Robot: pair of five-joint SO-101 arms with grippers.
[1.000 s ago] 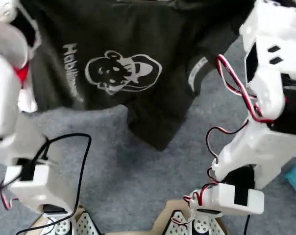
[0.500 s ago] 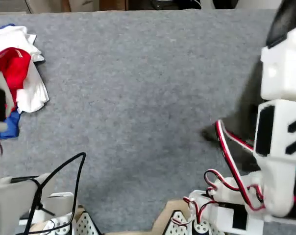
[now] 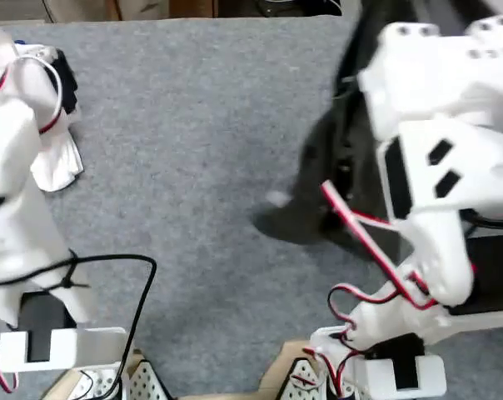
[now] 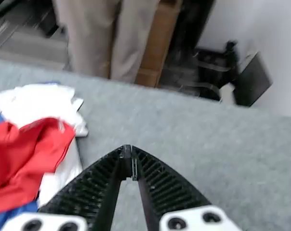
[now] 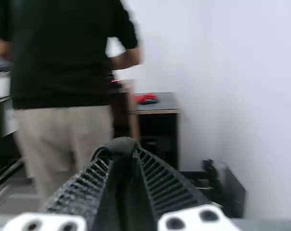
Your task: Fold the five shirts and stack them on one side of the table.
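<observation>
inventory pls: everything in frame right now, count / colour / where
white crumpled shirt: one, white, in the pile at the table's left side near the far edge
red crumpled shirt: one, red, on top of that pile
blue shirt: one, blue, under the pile, mostly hidden
dark limp shirt: one, black-grey, hanging over the table's right half
grey felt table cover: one, grey, under everything
black cable: one, black, looped by the left arm's base
red-and-white wires: one bundle, along the right arm
left gripper: one, black, shut, empty, near the pile
right gripper: one, black, shut on the dark limp shirt
</observation>
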